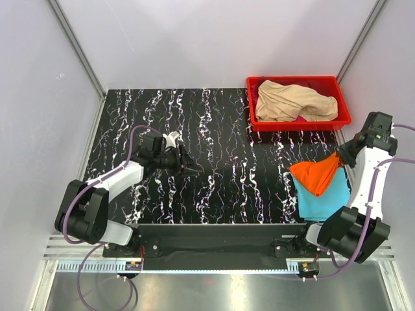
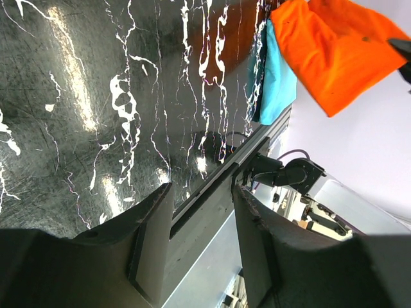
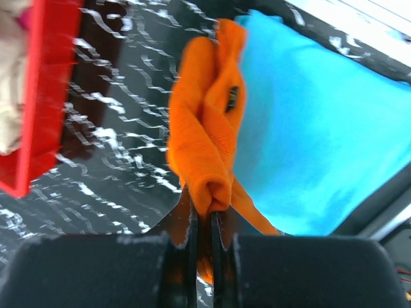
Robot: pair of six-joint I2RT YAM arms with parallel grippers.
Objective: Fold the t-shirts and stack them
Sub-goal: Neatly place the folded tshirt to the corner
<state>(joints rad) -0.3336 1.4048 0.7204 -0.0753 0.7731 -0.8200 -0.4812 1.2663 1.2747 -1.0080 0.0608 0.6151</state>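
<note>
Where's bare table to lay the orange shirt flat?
Free: table centre, between the left gripper and the light blue shirt; also the far strip left of the red bin. Crowded: right side, bin holding the beige shirt, orange shirt in the right gripper above the blue one.

No legible text, brand or number anywhere. Small dark tag (image 3: 232, 98) on orange t-shirt (image 3: 200, 151), toward 1 o'clock: too blurred to read.
</note>
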